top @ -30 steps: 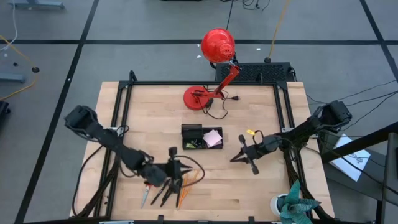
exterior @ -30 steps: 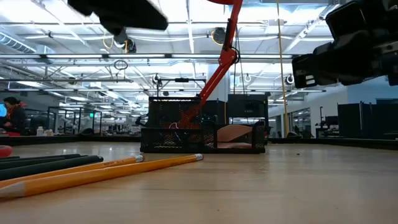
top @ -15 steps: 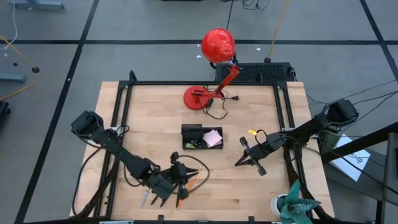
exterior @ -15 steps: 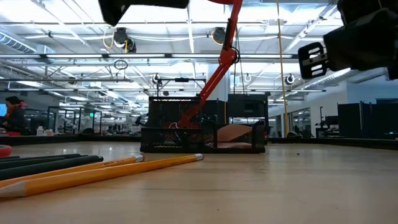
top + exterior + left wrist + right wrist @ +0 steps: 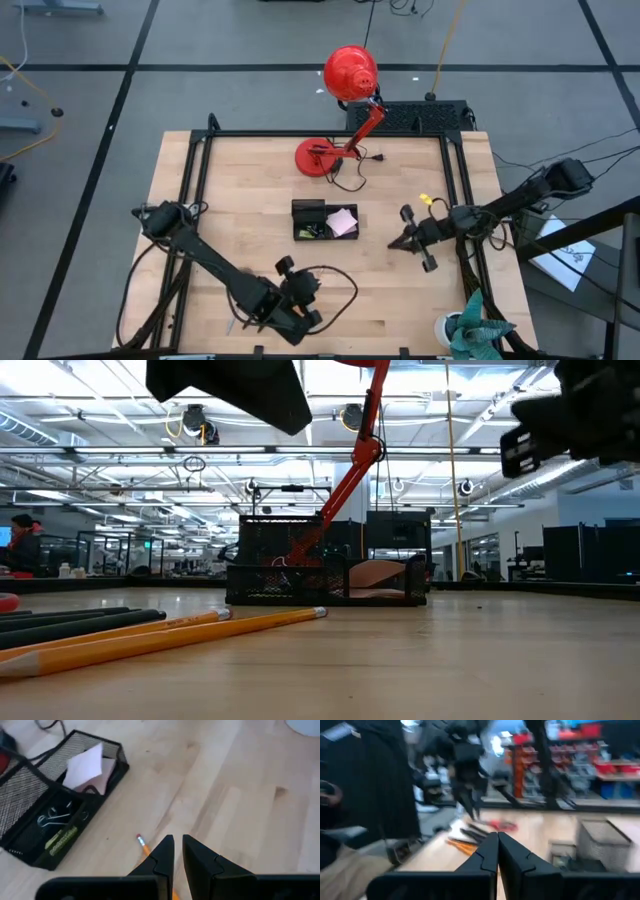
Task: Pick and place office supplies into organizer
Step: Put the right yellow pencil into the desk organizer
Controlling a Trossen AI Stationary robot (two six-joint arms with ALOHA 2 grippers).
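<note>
The black mesh organizer (image 5: 324,220) stands mid-table with the pink sticky-note pad (image 5: 87,765) and clips (image 5: 54,818) inside it. Orange pencils (image 5: 165,635) and black pens (image 5: 75,623) lie flat on the wood near the near edge. The scissors' red handle (image 5: 4,602) shows at the low view's edge. My left gripper (image 5: 308,288) hangs slightly open above the pencils and hides them from above; one pencil's eraser end (image 5: 139,839) shows beside its fingertips (image 5: 177,842). My right gripper (image 5: 395,243) is shut in the air right of the organizer.
The red desk lamp's round base (image 5: 317,157) and its cord (image 5: 350,178) sit on the table behind the organizer. A black frame (image 5: 200,180) runs along the table's left, far and right edges. Bare wood lies between the organizer and the pencils.
My left gripper has swung from over the pencils' left side toward the near edge and the right, and has turned about. It now covers the pencils in the high view. My right gripper has drawn back toward the table's right edge. The supplies have kept still.
</note>
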